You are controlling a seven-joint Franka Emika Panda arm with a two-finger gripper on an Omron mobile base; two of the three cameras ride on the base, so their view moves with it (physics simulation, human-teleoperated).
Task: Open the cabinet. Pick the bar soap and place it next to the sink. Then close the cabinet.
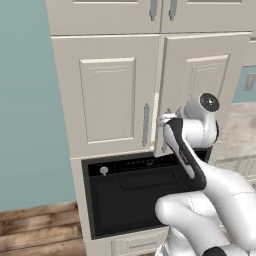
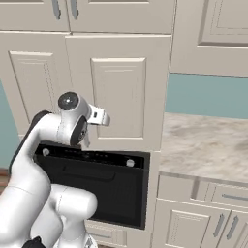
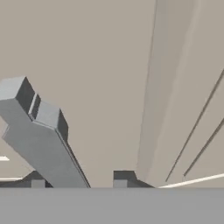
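Cream cabinet (image 1: 107,95) fronts face the robot, its right door (image 1: 200,85) slightly ajar, and the gripper (image 3: 78,183) seems half-closed around that door's grey bar handle (image 3: 41,140), so pull outward along the hinge arc.

No text, label, brand, number or sign could be read anywhere. The cabinet (image 1: 107,95) doors were plain cream panels without lettering. The black oven (image 1: 135,195) below it, at 6 o'clock from the doors, carried a row of tiny pale marks along its control strip (image 2: 92,156), too small and blurred to read. Its knob (image 1: 103,170) bore no legible figure. The counter (image 2: 208,140) at 3 o'clock showed only marbled grain, and the handle (image 3: 41,140) was bare grey.
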